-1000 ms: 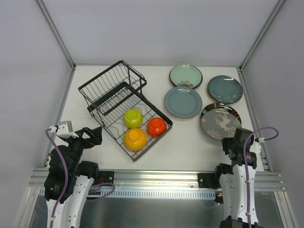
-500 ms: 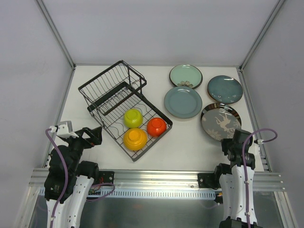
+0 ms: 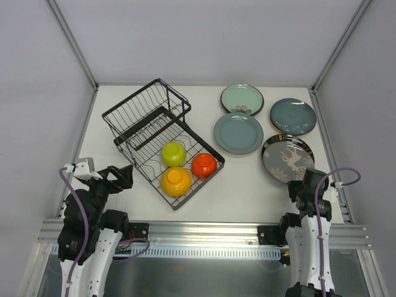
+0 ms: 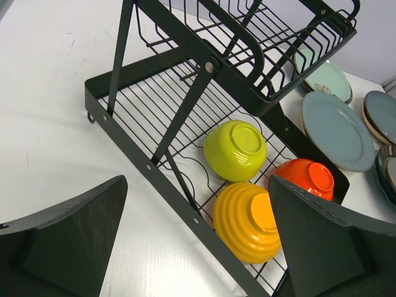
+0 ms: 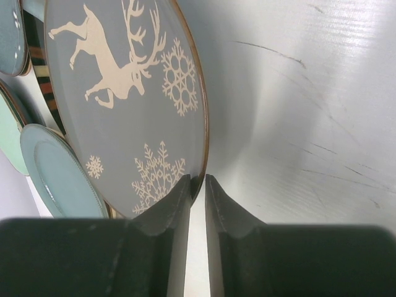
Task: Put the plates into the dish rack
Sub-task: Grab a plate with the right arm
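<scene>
Plates (image 3: 239, 133) lying flat, right of black wire dish rack (image 3: 143, 112)

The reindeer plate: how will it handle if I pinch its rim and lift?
Likely stiff and heavy for its size: the reindeer plate looks like glazed ceramic. Its glossy surface suggests the rim may slip in a pinch by the right gripper. Probably chips if dropped; being round, it could roll.

lime-yellow bowl (image 3: 174, 153) left of centre, red-orange bowl (image 3: 204, 165) just right of it, larger ribbed amber bowl (image 3: 176, 180) below both, white tabletop (image 3: 247, 185), metal rail (image 3: 204, 232) across the bottom
</scene>
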`<state>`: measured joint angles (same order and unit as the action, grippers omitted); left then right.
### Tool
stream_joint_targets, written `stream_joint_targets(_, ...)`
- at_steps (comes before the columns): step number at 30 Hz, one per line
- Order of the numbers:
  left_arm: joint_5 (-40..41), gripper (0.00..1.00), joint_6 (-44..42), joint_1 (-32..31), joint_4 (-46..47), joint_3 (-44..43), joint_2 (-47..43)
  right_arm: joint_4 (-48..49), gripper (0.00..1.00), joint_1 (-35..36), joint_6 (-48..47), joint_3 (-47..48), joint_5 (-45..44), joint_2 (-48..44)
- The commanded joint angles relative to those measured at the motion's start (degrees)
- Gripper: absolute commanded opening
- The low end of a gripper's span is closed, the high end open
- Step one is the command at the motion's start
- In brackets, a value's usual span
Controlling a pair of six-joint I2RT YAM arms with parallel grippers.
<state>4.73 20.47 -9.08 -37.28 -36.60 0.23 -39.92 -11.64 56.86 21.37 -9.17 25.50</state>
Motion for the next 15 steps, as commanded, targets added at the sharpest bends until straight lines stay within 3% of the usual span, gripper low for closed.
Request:
stream_joint_targets(1, 0.5, 0.99, 1.2, -0.5, 0.5, 0.3, -9.7, -2.6, 0.18, -0.2, -0.5, -0.9, -0.9, 0.2)
stream_joint_targets(8, 0.5, 0.99, 1.1, -0.5, 0.6, 0.3, -9.6, -1.7, 0.23, -0.2, -0.4, -0.9, -0.7, 0.9)
stream_joint_targets(15, 0.5, 0.99, 1.1, -0.6, 0.6, 0.2, -9.7, 0.7, 0.39, -0.2, -0.7, -1.1, -0.1, 1.3)
